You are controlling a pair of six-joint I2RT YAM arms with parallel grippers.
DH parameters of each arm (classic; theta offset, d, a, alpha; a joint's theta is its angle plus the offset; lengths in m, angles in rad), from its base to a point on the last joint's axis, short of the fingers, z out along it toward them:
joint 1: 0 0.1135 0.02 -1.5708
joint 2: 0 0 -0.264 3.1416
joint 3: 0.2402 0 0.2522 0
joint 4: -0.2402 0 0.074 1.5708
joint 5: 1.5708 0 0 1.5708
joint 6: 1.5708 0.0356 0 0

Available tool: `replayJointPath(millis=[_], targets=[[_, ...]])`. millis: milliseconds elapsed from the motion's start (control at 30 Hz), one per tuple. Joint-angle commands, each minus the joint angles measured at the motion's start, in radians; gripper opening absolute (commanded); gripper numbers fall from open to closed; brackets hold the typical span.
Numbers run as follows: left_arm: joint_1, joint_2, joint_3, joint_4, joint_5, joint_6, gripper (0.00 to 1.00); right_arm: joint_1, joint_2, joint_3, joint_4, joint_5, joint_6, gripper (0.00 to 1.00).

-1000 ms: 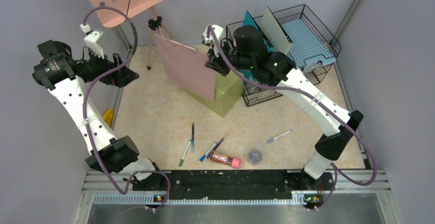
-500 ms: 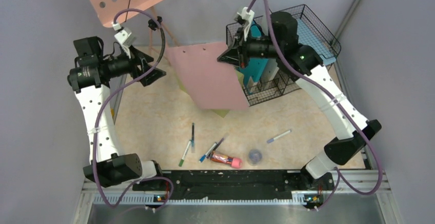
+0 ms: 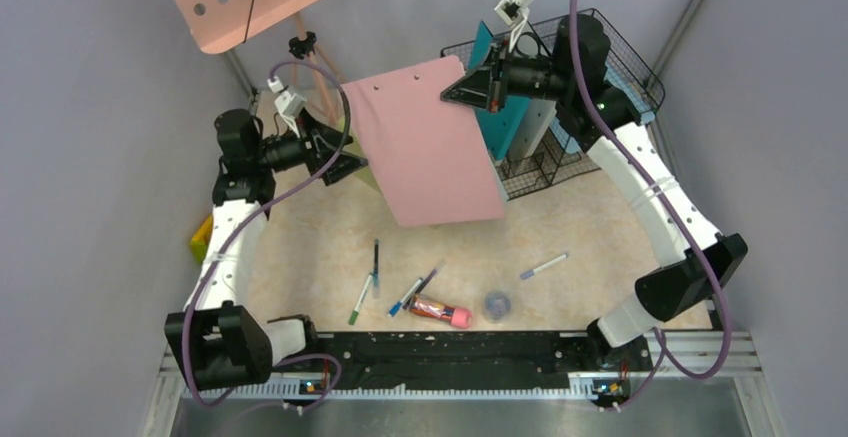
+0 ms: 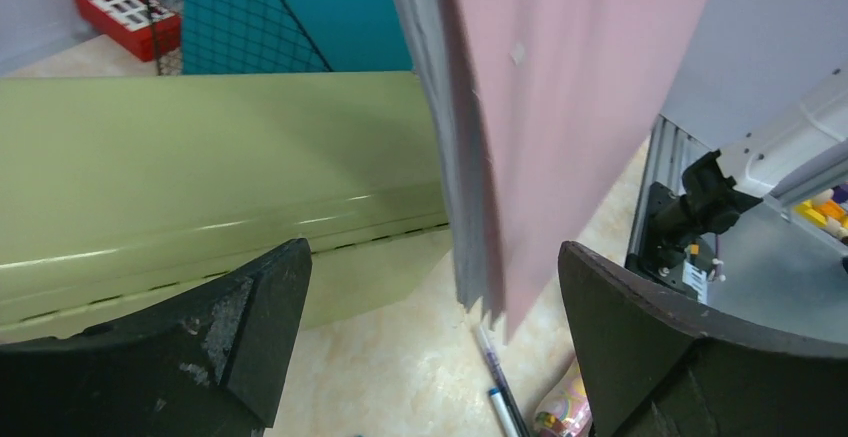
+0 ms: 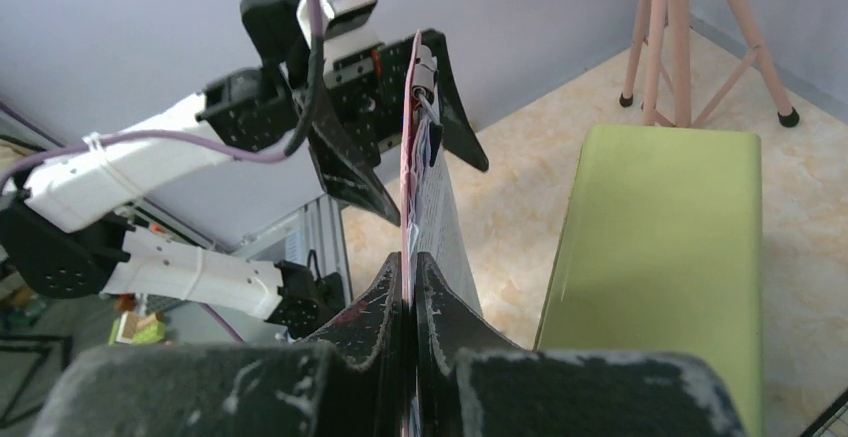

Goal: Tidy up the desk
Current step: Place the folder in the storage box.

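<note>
Pink board (image 3: 425,147) is carried higher, clamped by the closed right jaws; left jaws are spread, empty. Green box (image 5: 650,257) is masked by it overhead.

left pincer (image 4: 430,292) wide apart, right pincer (image 5: 410,279) clamped

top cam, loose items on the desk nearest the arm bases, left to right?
green-tipped marker → pink-capped tube → round bluish-grey item → white pen with blue tip. The black pen and the blue and purple pens are left out because they overlap their neighbours.
</note>
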Motion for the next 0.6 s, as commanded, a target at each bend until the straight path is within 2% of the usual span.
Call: replayJointPath(millis=[0,200,333,433,467,567], targets=[[-0.081,-0.047,-0.105,0.464,-0.042,-0.210,0.99,-0.042,-0.047,-0.014,0.227,-0.071,0.182,0.00],[-0.213,-0.010,-0.137,0.618,-0.088,-0.258,0.99,-0.078,-0.049,-0.041,0.328,-0.103,0.282,0.00],[-0.273,0.014,-0.178,0.802,-0.086,-0.388,0.94,-0.110,-0.057,-0.085,0.425,-0.126,0.363,0.00],[-0.292,0.020,-0.194,0.886,-0.069,-0.464,0.74,-0.126,-0.068,-0.106,0.443,-0.127,0.377,0.00],[-0.292,0.021,-0.193,0.887,-0.059,-0.478,0.62,-0.130,-0.071,-0.109,0.442,-0.125,0.374,0.00],[-0.293,0.003,-0.190,0.874,-0.051,-0.491,0.16,-0.144,-0.083,-0.126,0.440,-0.117,0.364,0.00]])
